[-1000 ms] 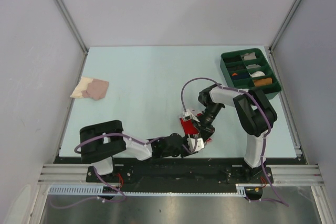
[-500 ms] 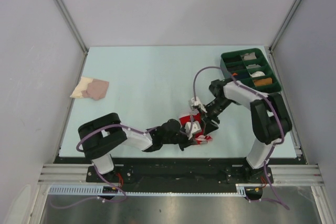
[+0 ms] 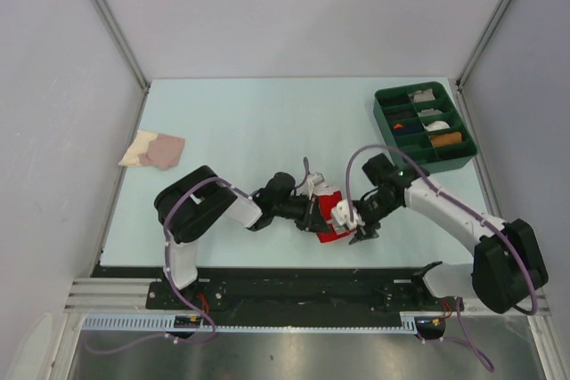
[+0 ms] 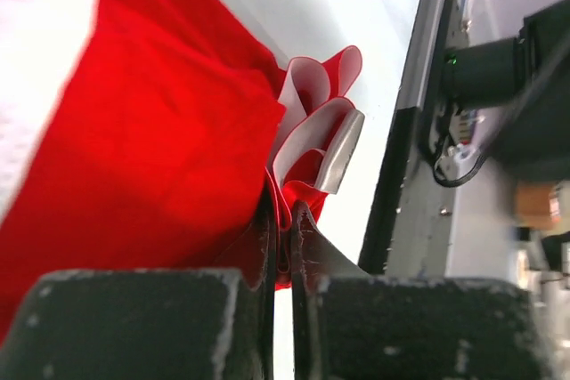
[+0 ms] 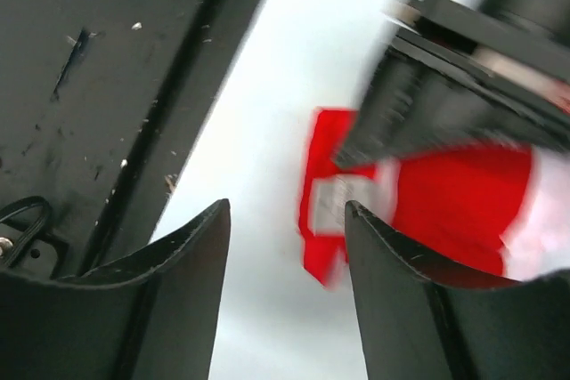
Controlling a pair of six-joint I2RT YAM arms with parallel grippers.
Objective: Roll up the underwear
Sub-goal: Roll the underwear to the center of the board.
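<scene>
Now | left fingers clamped on underwear | right fingers spread, just beside it

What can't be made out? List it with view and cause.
Top external: left gripper and right gripper cover much of the underwear; roll progress unclear.
Right wrist: motion blur, lettering unreadable.
Left wrist: frame edges crop the garment.
Top external: green tray contents too small.

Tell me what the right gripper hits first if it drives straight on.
Likely the underwear, just ahead of the open right gripper; depth is unclear, so bare table may come first.
</scene>
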